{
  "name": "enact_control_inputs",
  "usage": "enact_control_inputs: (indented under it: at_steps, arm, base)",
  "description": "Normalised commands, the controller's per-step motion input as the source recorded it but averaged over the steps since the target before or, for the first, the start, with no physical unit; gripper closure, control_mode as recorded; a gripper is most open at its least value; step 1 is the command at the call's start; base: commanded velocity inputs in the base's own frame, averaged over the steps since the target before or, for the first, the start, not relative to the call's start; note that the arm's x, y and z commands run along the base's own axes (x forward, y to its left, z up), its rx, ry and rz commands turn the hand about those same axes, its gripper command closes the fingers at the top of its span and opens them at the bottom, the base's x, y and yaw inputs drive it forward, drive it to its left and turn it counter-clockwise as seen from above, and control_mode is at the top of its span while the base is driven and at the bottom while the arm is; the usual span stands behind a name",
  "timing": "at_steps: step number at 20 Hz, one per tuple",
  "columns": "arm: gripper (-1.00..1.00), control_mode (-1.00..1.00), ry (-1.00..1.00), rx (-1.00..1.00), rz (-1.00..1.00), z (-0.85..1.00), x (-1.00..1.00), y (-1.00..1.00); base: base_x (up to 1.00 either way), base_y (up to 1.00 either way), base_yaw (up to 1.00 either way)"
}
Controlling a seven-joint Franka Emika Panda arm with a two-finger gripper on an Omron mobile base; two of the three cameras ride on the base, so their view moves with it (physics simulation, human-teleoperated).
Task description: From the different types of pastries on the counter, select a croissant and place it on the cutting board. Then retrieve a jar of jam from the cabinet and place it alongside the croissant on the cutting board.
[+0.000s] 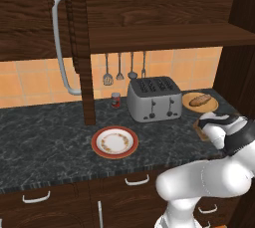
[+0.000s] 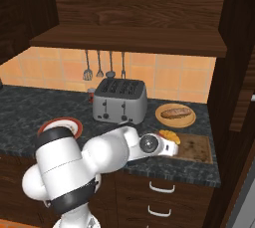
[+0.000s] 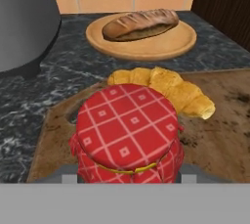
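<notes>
**At the desk's right end: jar held over the board**

At the right end of the desk point(image 1: 45, 137), the gripper point(image 3: 128, 176) is clenched around the jar point(image 3: 128, 137), whose red checked lid fills the foreground of the hand view. The jar sits low over the near left part of the board point(image 3: 215, 140); whether its base touches the wood cannot be told. Just beyond the jar, the croissant point(image 3: 168, 88) lies on the board near its far edge, golden and ridged, its tips curving toward the jar. In the right base view the croissant point(image 2: 170, 135) shows just past the white wrist, at the board's point(image 2: 196, 147) left end.

Behind the board, toward the wall, the bun point(image 3: 140, 24) rests on a round tan plate point(image 3: 180, 42); the plate point(image 1: 211, 103) stands at the back right corner of the desk. Left of it is a silver toaster point(image 1: 153, 98), with a small red canister point(image 1: 115, 100) beside its left side. A white plate with a red rim point(image 1: 114, 142) lies nearer the front edge, well apart from the board. Utensils point(image 1: 119, 67) hang on the tiled wall under the shelf point(image 1: 169, 37), and the cabinet door's curved handle point(image 1: 61, 43) shows at upper left.
</notes>
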Motion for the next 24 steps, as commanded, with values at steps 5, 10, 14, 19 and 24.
enact_control_inputs:
  at_steps: [5, 10, 14, 19, 24]
  arm:
    - [1.0, -1.0, 0.0, 0.0, 0.0, -0.26, 0.01, -0.01]
    - [1.0, -1.0, 0.0, -0.01, 0.0, -0.09, 0.14, 0.0]
    - [1.0, -1.0, 0.0, 0.0, 0.0, -0.05, 0.14, 0.0]
    - [1.0, -1.0, 0.0, -0.01, 0.0, -0.15, 0.16, 0.0]
    - [1.0, -1.0, 0.0, -0.01, 0.0, -0.25, 0.02, 0.0]
  base:
    - [0.0, 0.0, 0.0]
    - [0.0, 0.0, 0.0]
    - [0.0, 0.0, 0.0]
    - [0.0, 0.0, 0.0]
    - [0.0, 0.0, 0.0]
